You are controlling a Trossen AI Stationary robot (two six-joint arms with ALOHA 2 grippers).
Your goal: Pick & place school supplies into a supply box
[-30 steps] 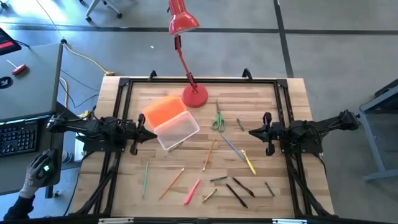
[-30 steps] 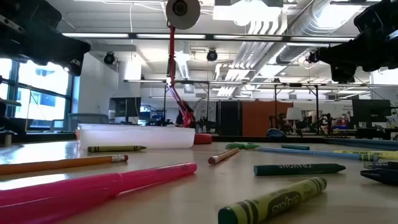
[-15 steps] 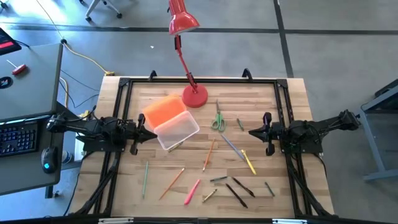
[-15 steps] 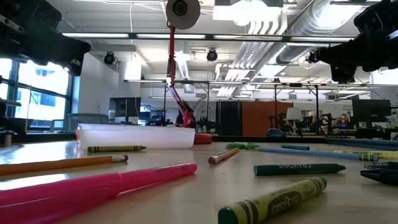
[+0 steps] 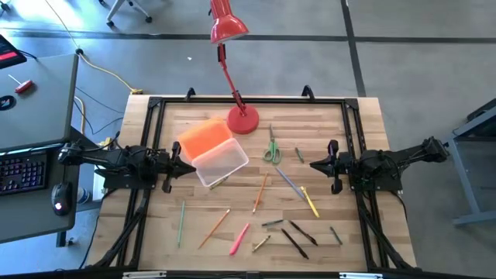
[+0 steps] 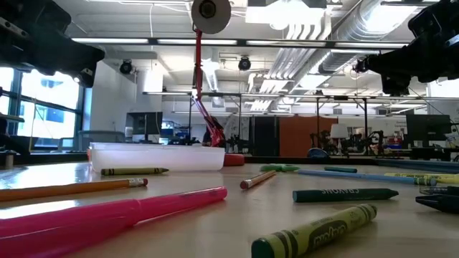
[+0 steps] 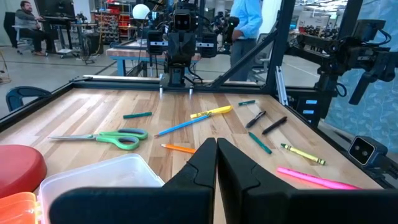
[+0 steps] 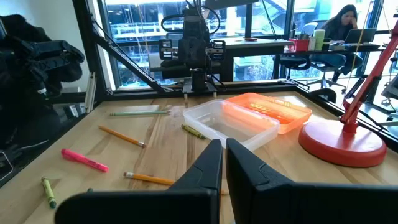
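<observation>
The supply box [image 5: 221,163], clear and open-topped, stands on the table's left half, with its orange lid [image 5: 204,138] lying against its far-left side. School supplies lie flat and scattered across the table's middle and near part: green-handled scissors [image 5: 270,149], a blue pencil [image 5: 288,180], a yellow marker [image 5: 310,203], orange pencils [image 5: 214,228], a pink marker [image 5: 239,239], a green pencil [image 5: 181,221] and black markers [image 5: 294,242]. My left gripper [image 5: 192,165] hovers shut just left of the box. My right gripper [image 5: 313,163] hovers shut right of the scissors. Neither holds anything.
A red desk lamp stands with its round base [image 5: 242,120] just beyond the box and lid, its stem leaning over the far edge. A black frame rail [image 5: 248,100] borders the table. A grey desk with a keyboard [image 5: 22,172] stands to the left.
Both arms and all the supplies have kept still. A person's hand that rested on the mouse at the grey desk left of the table has drawn away out of view.
</observation>
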